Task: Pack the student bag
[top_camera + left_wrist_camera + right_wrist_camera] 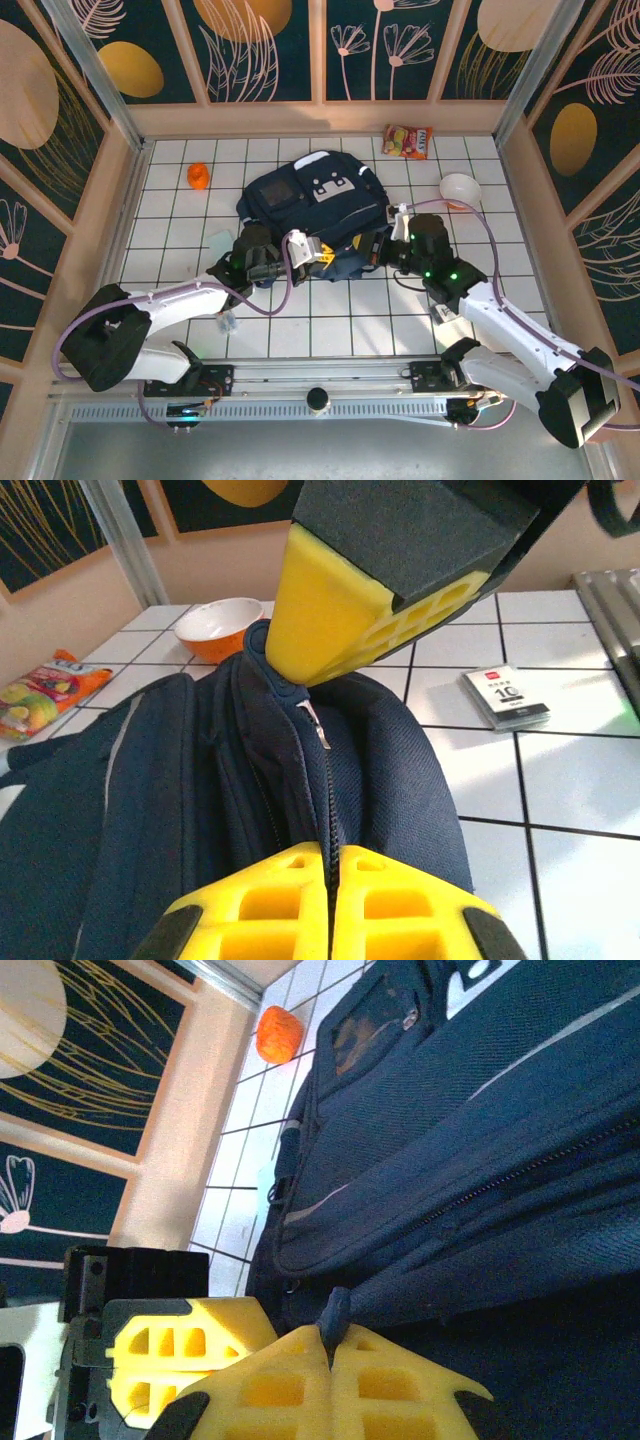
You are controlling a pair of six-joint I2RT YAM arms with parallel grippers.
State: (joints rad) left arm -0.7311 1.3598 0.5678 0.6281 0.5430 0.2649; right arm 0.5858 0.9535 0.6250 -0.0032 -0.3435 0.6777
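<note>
The navy student bag point(310, 205) lies flat in the middle of the tiled table, and both grippers meet at its near edge. My left gripper point(333, 865) is shut on the fabric along the bag's point(200, 810) zipper line, with the zip running up between its yellow fingers. My right gripper point(330, 1345) is shut on a small navy fabric tab point(336, 1308) at the end of the bag point(480, 1140). From above, the left gripper point(325, 256) and the right gripper point(385, 246) sit close together. The right gripper's fingers point(340, 610) pinch the tab just beyond the left one.
An orange object point(198, 176) lies left of the bag. A snack packet point(407, 141) is at the back right, and a white and orange bowl point(460, 188) is to the right. A small card point(505, 695) lies on the tiles beside the bag. Wooden walls enclose the table.
</note>
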